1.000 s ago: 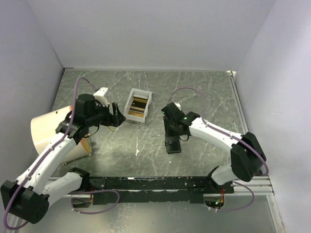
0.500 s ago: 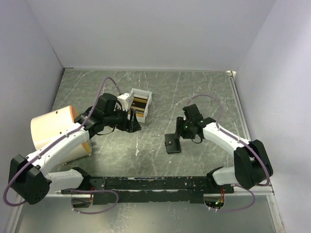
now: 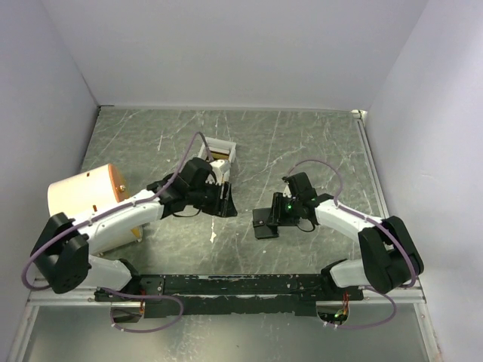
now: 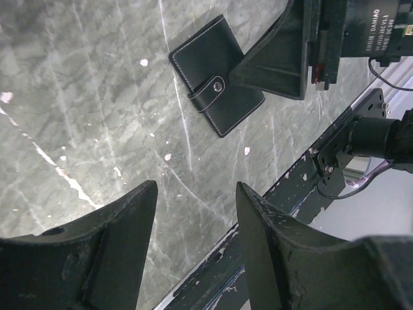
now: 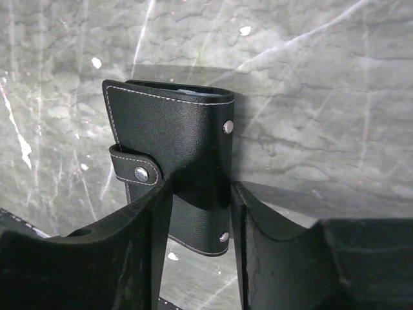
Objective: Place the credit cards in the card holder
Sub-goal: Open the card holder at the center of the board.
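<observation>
The card holder (image 3: 263,223) lies closed and black on the table, its snap strap showing; it is also in the left wrist view (image 4: 216,94) and the right wrist view (image 5: 169,148). My right gripper (image 3: 276,213) is open, low over the holder's right part; one finger (image 5: 139,226) covers its cover and the other stands by its spine edge. My left gripper (image 3: 226,200) is open and empty, left of the holder, its gap (image 4: 193,190) over bare table. The credit cards are almost hidden: only a gold-tan sliver (image 3: 217,154) shows in the white box (image 3: 223,145) behind my left arm.
A tan cylinder (image 3: 81,197) lies at the left edge. A black rail (image 3: 241,285) runs along the near edge, also in the left wrist view (image 4: 271,213). White walls close the back and both sides.
My left gripper has swung right from beside the white box to the table's middle. My right gripper pulled away from the holder, then came back over its right part.
</observation>
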You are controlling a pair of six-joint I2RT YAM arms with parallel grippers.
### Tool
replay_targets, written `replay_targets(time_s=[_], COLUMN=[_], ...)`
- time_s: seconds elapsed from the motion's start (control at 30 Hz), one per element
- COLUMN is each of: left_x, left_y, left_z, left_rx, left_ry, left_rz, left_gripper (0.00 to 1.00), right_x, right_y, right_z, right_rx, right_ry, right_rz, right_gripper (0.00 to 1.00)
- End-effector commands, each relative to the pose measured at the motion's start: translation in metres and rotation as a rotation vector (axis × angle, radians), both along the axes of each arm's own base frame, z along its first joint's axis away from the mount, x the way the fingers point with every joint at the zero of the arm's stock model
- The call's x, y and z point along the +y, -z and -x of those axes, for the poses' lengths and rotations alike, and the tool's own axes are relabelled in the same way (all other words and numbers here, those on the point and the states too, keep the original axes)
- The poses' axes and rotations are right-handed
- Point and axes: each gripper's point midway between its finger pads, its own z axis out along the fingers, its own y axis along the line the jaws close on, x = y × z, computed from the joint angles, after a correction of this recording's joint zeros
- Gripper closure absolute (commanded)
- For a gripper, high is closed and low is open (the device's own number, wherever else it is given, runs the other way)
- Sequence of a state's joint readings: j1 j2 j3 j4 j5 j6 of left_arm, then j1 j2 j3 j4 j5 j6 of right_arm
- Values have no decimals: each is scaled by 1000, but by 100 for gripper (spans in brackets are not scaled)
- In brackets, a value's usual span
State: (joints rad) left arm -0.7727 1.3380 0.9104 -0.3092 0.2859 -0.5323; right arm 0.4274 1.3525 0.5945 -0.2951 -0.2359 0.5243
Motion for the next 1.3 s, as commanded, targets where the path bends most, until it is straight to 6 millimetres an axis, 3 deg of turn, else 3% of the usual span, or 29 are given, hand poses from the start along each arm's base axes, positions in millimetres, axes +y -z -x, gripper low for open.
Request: replay_targets(time_s=[0.0, 0.1, 0.43, 0.97, 1.27], left_x=[-20, -29, -44, -65, -59], left_y=[10, 20, 46, 66, 85], left_z=[0, 3, 0, 7, 6], left_rx=[9, 27, 82, 126, 132], left_ry=[-17, -13, -33, 33, 28], left_rz=[22, 1, -16, -6, -77], left_gripper=[38, 40, 44, 41, 42], right_x=[15, 21, 41, 72, 85], right_y=[-3, -5, -27, -48, -50], right_z=[4, 7, 14, 29, 31], right_rx=[-4, -1, -20, -27, -27], right_ry=[-29, -38, -50, -94, -121], right_rz=[-104, -142, -299, -411, -398], right_gripper=[64, 72, 82, 83, 83])
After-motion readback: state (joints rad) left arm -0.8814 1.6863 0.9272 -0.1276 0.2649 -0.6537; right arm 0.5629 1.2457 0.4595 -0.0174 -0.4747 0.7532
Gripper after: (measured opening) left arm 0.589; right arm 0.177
